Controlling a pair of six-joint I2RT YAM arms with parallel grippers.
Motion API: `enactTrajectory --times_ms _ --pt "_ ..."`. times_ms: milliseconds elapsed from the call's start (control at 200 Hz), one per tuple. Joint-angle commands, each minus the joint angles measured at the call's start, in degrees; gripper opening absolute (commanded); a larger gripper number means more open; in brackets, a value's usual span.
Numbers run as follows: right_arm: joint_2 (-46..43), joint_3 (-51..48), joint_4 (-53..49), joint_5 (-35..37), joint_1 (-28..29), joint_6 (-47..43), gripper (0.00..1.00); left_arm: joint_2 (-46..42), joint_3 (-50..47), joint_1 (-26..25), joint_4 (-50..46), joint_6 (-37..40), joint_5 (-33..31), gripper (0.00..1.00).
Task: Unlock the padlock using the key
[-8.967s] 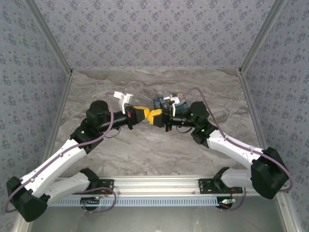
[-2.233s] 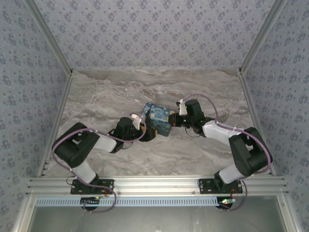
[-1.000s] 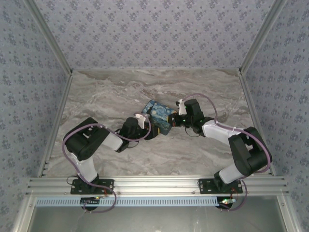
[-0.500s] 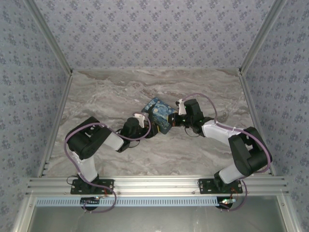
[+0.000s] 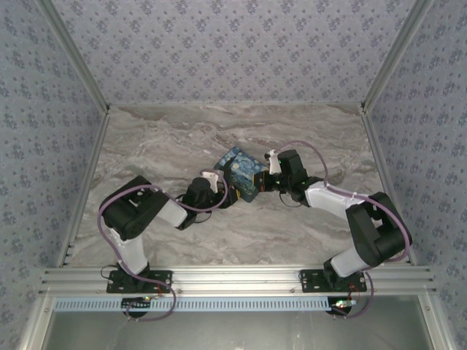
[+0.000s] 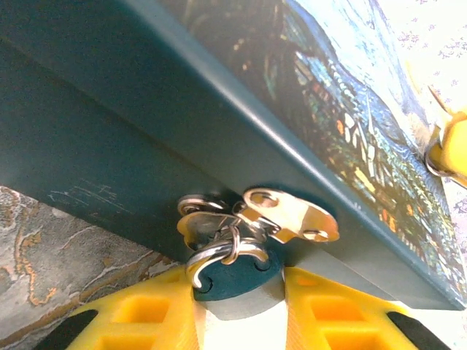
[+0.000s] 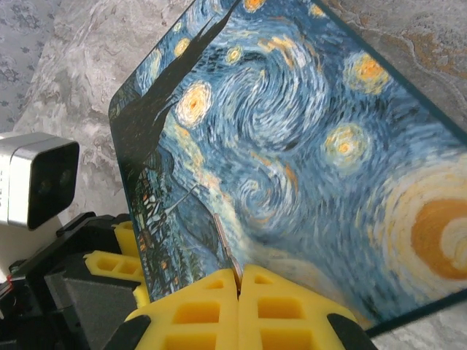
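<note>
My left end effector [image 6: 237, 292] sat narrow around the padlock [image 6: 219, 283], which hung from the painted box [image 7: 306, 131]; firm grip unclear. My right end effector [image 7: 239, 281] pinched what looked like the key [image 7: 225, 244]. If held loosely, the padlock could swing and the key miss its slot.

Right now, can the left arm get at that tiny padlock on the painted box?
Very likely yes. The padlock hangs from the hasp on the Starry Night box, right between the left gripper's yellow fingers, with nothing in the way. Whether they already pinch it, I cannot tell.
</note>
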Motion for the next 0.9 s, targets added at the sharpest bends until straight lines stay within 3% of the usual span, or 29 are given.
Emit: enactTrajectory --times_ms 0,270,490,899 --pt "-4.67 1.05 -5.05 2.17 0.67 -5.17 0.0 -2.99 1.42 -0.78 0.45 -1.1 -0.33 0.3" --pt "-15.55 -8.05 -5.72 7.77 4.21 -12.88 0.0 -8.22 2.72 -2.04 -5.96 -5.4 -0.21 0.3" --pt "-24.97 -21.14 2.44 15.24 9.85 -15.38 0.0 -10.45 3.93 -2.99 -9.73 -9.69 0.18 0.29" --pt "-25.31 -26.64 11.92 18.72 13.76 -18.36 0.0 -9.56 6.23 -5.25 -9.36 -16.21 0.0 0.28"
